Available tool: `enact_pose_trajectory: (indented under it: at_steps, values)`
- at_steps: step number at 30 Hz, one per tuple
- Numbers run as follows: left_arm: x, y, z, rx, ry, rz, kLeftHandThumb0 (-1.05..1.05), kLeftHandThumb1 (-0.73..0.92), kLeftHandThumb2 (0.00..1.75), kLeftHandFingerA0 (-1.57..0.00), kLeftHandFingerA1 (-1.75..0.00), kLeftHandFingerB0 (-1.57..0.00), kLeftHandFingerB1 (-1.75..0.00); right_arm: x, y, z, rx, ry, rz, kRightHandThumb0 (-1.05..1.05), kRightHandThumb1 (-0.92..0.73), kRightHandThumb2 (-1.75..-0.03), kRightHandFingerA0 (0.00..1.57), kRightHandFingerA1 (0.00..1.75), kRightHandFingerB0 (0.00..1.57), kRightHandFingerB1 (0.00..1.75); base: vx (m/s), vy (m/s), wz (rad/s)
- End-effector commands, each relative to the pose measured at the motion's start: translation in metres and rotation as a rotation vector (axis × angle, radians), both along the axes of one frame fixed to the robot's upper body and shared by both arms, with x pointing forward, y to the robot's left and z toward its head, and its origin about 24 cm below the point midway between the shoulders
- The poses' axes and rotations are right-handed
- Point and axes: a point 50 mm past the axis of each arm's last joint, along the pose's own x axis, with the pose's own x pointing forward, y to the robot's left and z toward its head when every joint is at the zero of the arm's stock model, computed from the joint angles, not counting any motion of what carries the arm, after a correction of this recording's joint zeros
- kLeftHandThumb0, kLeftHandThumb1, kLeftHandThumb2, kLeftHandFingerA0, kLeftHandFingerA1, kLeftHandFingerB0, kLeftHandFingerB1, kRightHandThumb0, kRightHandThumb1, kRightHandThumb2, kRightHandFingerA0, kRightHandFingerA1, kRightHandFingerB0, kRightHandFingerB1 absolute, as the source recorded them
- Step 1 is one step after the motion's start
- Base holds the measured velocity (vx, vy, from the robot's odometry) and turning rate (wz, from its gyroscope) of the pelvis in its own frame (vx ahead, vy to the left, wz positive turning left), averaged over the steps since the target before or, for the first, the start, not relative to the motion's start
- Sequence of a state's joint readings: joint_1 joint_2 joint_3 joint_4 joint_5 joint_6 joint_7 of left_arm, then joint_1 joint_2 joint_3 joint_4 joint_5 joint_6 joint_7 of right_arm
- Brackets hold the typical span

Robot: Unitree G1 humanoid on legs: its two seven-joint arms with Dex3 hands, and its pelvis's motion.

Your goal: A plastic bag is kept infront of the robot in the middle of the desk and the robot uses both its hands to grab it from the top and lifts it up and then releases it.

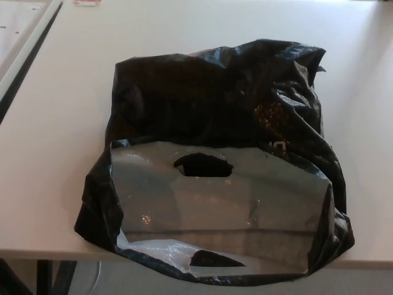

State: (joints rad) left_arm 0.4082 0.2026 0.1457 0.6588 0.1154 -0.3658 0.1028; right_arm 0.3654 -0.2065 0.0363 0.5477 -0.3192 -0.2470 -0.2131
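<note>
As we look down from the head view, a pale tabletop (pixel 55 153) fills most of what we see, its near edge running across the bottom of the picture. On it, in the middle and close to that edge, lies a black plastic bag (pixel 215 104), crumpled and glossy, its far part bunched up and its near part spread toward us so that the lower rim hangs just over the edge. We see the mouth of the bag turned our way, open wide, with a grey inner panel (pixel 245 203) showing inside it. Near the top of that panel is an oval handle hole (pixel 202 166), and a second handle hole (pixel 215 260) sits lower down, at the bag's near rim, beside a patch of pale lining (pixel 153 249). On the right side of the bag we make out faint gold print (pixel 270 114), too blurred to read. At the far left a dark gap (pixel 27 61) separates the tabletop from a lighter surface (pixel 18 24) beside it. Neither of our hands shows in the picture, so we cannot tell how open they are or whether they hold anything; nothing touches the bag.
</note>
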Motion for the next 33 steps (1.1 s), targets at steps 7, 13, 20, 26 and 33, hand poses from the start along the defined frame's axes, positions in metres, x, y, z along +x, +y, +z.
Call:
enact_pose_trajectory:
  at_steps: [7, 13, 20, 26, 33]
  values:
    - [0.008, 0.008, 0.064, 0.277, -0.517, -0.143, -0.19, 0.45, 0.54, -0.76, -0.46, -0.38, -0.34, 0.005, 0.015, 0.054, -0.226, -0.573, 0.184, -0.32, -0.58, -0.58, 0.46, 0.36, 0.24, 0.3, 0.0, 0.0, 0.0]
    - [-0.002, 0.008, 0.068, 0.339, -0.549, -0.15, -0.25, 0.44, 0.57, -0.7, -0.44, -0.37, -0.35, -0.009, 0.017, 0.054, -0.238, -0.646, 0.181, -0.22, -0.43, -0.93, 0.09, 0.5, 0.09, 0.49, 0.0, 0.0, 0.0]
    - [-0.003, -0.002, 0.086, 0.396, -0.73, -0.181, -0.16, 0.49, 0.54, -0.6, -0.39, -0.36, -0.32, -0.001, 0.023, 0.078, -0.237, -0.762, 0.233, -0.51, -0.47, -0.68, 0.08, 0.35, 0.07, 0.29, 0.0, 0.0, 0.0]
    - [0.003, -0.008, 0.107, 0.478, -0.874, -0.231, -0.16, 0.5, 0.55, -0.59, -0.39, -0.43, -0.35, 0.007, 0.029, 0.116, -0.265, -0.949, 0.324, -0.44, -0.49, -0.63, 0.06, 0.23, 0.05, 0.21, 0.0, 0.0, 0.0]
    - [0.009, -0.007, 0.111, 0.522, -0.908, -0.237, -0.15, 0.51, 0.56, -0.6, -0.41, -0.43, -0.35, 0.006, 0.031, 0.128, -0.301, -0.973, 0.344, -0.43, -0.34, -0.73, 0.0, 0.25, 0.0, 0.25, 0.0, 0.0, 0.0]
